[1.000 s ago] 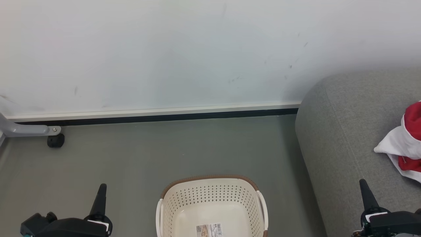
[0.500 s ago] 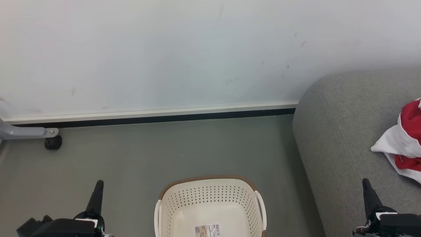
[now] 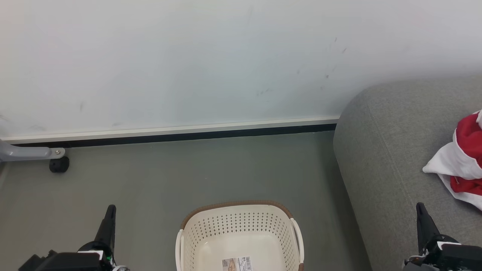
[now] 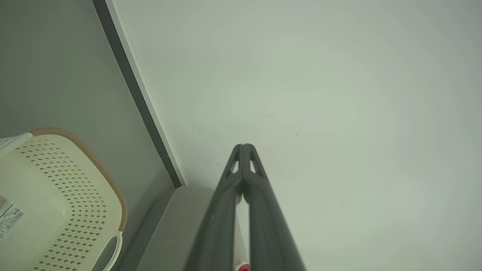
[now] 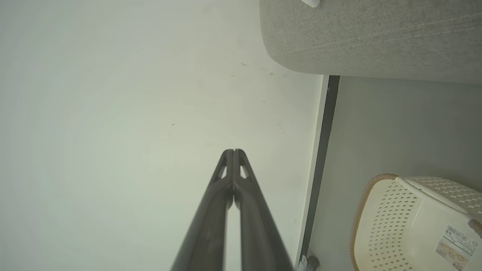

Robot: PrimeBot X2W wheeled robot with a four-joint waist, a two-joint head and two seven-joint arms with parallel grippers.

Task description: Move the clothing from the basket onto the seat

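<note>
Starting at my far left, a grey frame leg on a black caster (image 3: pixel 59 164) stands by the wall, well apart from the work. My left gripper (image 3: pixel 110 210) points up at the lower left over bare floor, its two fingers pressed tip to tip with nothing between them; the left wrist view shows the same clenched, empty pair. I judge it is parked there because the basket offers nothing to lift.

The basket (image 3: pixel 236 205) sits on the floor between my arms, open side up. Its bottom is bare but for the barcode sticker (image 3: pixel 237 263), though its near edge is cut off from my sight.

Right of it rises the seat (image 3: pixel 380 150), its rounded end near the basket, which keeps any carry short. My right gripper (image 3: pixel 421 210) stands over the seat's front part, fingers likewise clamped together and holding nothing. Beyond it, at the right edge, the clothing (image 3: pixel 461 165) lies heaped on the cushion, red with white folds, apart from my fingers. From that I take the move as done, or all but done, with both arms in their rest pose.
</note>
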